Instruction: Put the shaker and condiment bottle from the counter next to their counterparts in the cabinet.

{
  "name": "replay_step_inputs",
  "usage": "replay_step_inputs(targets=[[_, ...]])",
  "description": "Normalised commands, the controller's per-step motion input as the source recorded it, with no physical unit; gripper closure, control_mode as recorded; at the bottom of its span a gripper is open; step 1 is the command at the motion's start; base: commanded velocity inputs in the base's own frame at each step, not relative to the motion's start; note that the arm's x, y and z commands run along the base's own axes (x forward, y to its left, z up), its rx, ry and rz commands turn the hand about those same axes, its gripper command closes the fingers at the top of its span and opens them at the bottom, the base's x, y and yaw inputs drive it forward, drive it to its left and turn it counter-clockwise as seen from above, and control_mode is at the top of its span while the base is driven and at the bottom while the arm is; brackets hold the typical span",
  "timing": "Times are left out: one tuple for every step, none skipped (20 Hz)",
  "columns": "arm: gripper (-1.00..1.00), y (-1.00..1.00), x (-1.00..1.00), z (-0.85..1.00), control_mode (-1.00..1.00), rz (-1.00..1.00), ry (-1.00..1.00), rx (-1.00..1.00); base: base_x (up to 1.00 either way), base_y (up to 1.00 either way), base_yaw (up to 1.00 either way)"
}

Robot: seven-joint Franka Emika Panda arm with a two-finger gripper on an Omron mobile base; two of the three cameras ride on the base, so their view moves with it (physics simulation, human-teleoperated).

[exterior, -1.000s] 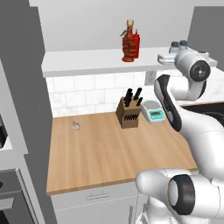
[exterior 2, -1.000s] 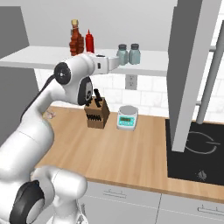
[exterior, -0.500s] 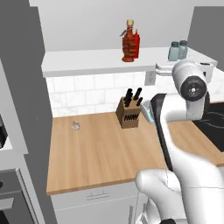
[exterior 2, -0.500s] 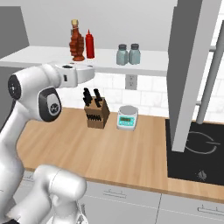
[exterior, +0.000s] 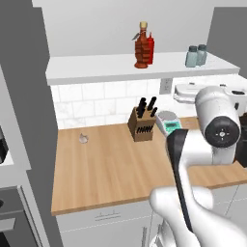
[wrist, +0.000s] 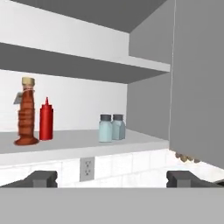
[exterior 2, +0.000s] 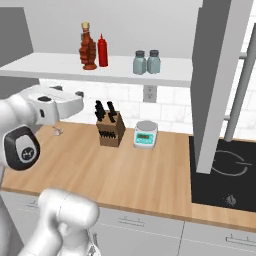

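Observation:
On the cabinet shelf point(exterior: 96, 65) the ribbed red-brown condiment bottle point(exterior: 141, 46) point(exterior 2: 88, 47) point(wrist: 27, 113) stands upright, touching or nearly touching the slim red squeeze bottle point(exterior: 150, 48) point(exterior 2: 103, 51) point(wrist: 46, 120). Further right, the pale blue-grey shaker point(exterior: 192, 56) point(exterior 2: 139, 62) point(wrist: 105, 128) stands beside the greener-grey shaker point(exterior: 201, 54) point(exterior 2: 153, 61) point(wrist: 118, 127). My gripper point(wrist: 111, 179) point(exterior 2: 77, 95) is open and empty. It hangs below shelf height, back from the shelf, over the wooden counter point(exterior: 106, 169).
A knife block point(exterior: 143, 124) and a small kitchen scale point(exterior: 169, 123) stand at the back of the counter. A small clear object point(exterior: 84, 139) lies at the counter's left. A black cooktop point(exterior 2: 225, 175) and a tall grey panel point(exterior 2: 220, 75) are on the right.
The arm has swung back and down from the shelf by the shakers; the hand now sits lower, away from it. The bottles and shakers stay put.

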Motion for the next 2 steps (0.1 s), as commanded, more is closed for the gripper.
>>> replay_step_inputs(targets=[[-1.0, 0.14, -0.8, 0.0, -1.0, 0.0, 0.0, 0.0, 0.0, 0.0, 0.0], [-1.0, 0.19, -0.7, 0.0, -1.0, 0.0, 0.0, 0.0, 0.0, 0.0, 0.0]])
